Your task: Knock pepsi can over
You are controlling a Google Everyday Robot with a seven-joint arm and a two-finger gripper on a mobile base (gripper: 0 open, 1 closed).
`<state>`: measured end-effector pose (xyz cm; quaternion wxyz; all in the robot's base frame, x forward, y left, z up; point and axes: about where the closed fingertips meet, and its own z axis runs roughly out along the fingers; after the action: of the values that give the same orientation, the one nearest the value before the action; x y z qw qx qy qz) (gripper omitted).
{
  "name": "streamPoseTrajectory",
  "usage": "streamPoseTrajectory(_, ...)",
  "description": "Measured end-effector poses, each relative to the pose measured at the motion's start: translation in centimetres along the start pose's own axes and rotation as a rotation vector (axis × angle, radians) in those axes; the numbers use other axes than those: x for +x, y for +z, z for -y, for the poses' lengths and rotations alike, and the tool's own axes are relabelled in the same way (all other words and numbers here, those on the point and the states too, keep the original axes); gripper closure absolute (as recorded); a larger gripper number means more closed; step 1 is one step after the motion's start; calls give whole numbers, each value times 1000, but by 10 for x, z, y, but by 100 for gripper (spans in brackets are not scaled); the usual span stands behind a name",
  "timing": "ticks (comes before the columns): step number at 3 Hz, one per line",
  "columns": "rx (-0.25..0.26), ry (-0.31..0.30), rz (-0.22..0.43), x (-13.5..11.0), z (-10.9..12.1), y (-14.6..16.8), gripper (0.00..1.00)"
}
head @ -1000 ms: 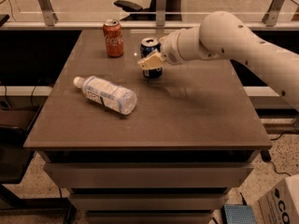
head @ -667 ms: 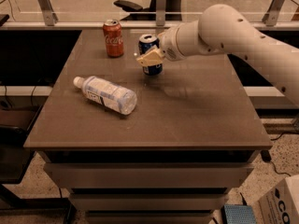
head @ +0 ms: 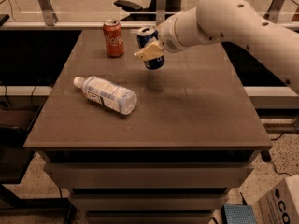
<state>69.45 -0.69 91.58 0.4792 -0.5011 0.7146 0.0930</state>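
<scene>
The dark blue pepsi can (head: 154,63) is at the back middle of the brown table (head: 196,106). It is tilted with its silver top leaning left and sits a little above the tabletop. My gripper (head: 148,53) comes in from the right on the white arm and is shut on the can. One cream finger (head: 150,52) crosses the can's front. The other finger is hidden behind the can.
A red Coca-Cola can (head: 113,38) stands upright just left of the pepsi can. A clear plastic bottle (head: 106,94) with a white cap lies on its side at the left middle. A cardboard box (head: 283,203) stands on the floor at the lower right.
The pepsi can has risen slightly off the table and tilted to the left in my gripper. The red can and the bottle have not moved.
</scene>
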Motion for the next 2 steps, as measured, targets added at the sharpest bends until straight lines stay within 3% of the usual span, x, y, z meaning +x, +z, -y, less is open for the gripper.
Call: streamPoseTrajectory(2,13,-40,-94,-6,1,-16,100)
